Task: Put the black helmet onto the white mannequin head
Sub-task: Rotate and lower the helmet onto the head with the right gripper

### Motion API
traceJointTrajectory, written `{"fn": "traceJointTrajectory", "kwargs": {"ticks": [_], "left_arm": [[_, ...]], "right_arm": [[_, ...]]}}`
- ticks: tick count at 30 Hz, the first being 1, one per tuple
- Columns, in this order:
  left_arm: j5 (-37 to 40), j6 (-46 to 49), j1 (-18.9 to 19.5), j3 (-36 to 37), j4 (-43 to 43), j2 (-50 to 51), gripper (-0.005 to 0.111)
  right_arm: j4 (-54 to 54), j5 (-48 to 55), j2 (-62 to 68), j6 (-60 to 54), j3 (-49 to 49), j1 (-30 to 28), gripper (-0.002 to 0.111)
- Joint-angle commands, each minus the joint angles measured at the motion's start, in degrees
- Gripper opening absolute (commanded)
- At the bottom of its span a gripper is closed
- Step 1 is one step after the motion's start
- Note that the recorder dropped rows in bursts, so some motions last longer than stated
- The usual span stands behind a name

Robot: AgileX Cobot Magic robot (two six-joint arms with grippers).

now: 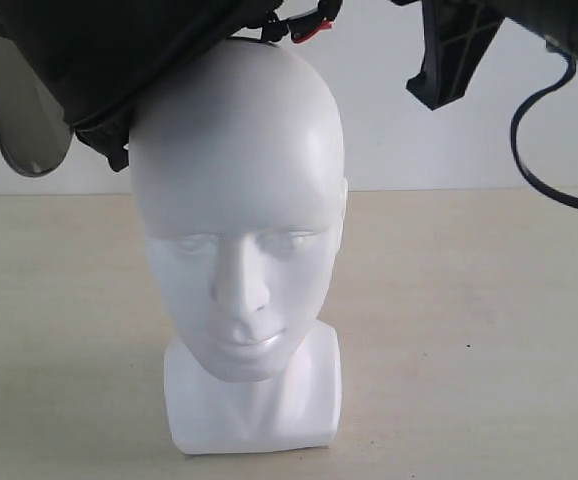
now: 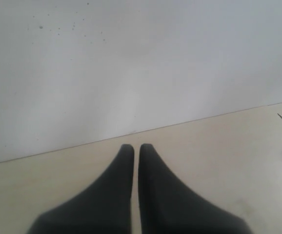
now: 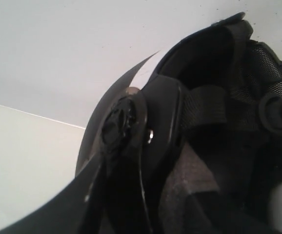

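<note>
Nearest stands the white mannequin head point(image 1: 239, 200), upright on its blocky neck base on the pale table point(image 1: 489, 350), face forward. It looks hollow and light, and its glossy skin is probably slippery. It does not appear to be fastened down, so a sideways push could tip it.

Above it, the black helmet point(image 1: 119, 60) sits tilted against the crown, offset toward the left of the exterior view and not yet seated. The tinted visor point(image 1: 24, 110) hangs beside the temple, and a red buckle point(image 1: 314, 30) lies at the top of the crown.

Handling, as a judgement:
- The shell is stiff and moderately heavy. The best hold is on the shell rim, close to the visor pivot point(image 3: 126, 126).
- The visor is thin and hinged and should not be gripped.
- The lining is soft and will compress. Loose straps point(image 3: 204, 109) may get trapped under it.

Beyond, the right gripper point(image 1: 456, 70) hangs before the wall point(image 1: 419, 140), trailing a cable point(image 1: 529, 150).

Hidden or unclear:
- The upper part of the helmet is cut off by the frame.
- The right wrist view is mostly filled by the helmet's outer side, straps and interior. The right fingers stand partly open, holding the helmet.
- The left gripper point(image 2: 136, 148) does not show in the exterior view. Its own camera shows the fingers drawn almost together, holding nothing, over the table.
</note>
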Motion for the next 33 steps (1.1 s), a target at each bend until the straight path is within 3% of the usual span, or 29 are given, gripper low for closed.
{"fn": "traceJointTrajectory", "kwargs": {"ticks": [1,10,14,18,26,33], "left_arm": [[8.41,0.57,-2.73,-0.82,-2.82,-1.30,0.004],[8.59,1.51,-4.57,-0.82,-3.66,-1.30,0.004],[8.03,1.29,-4.57,-0.82,-3.02,-1.30,0.004],[8.13,1.10,-4.57,-0.82,-3.02,-1.30,0.004],[7.99,1.10,-4.57,-0.82,-2.46,-1.30,0.004],[7.66,1.10,-4.57,-0.82,-2.31,-1.30,0.004]], "right_arm": [[5.84,9.98,2.19,-14.76,1.50,-0.30,0.000],[24.62,7.84,2.31,-36.76,1.50,-0.30,0.000],[25.31,7.81,2.41,-40.39,1.50,-0.30,0.000],[33.87,7.09,2.41,-50.00,1.50,-0.30,0.000],[33.87,12.39,2.41,-53.54,1.50,-0.20,0.000],[33.87,7.56,1.90,-55.51,1.50,-0.20,0.000]]}}
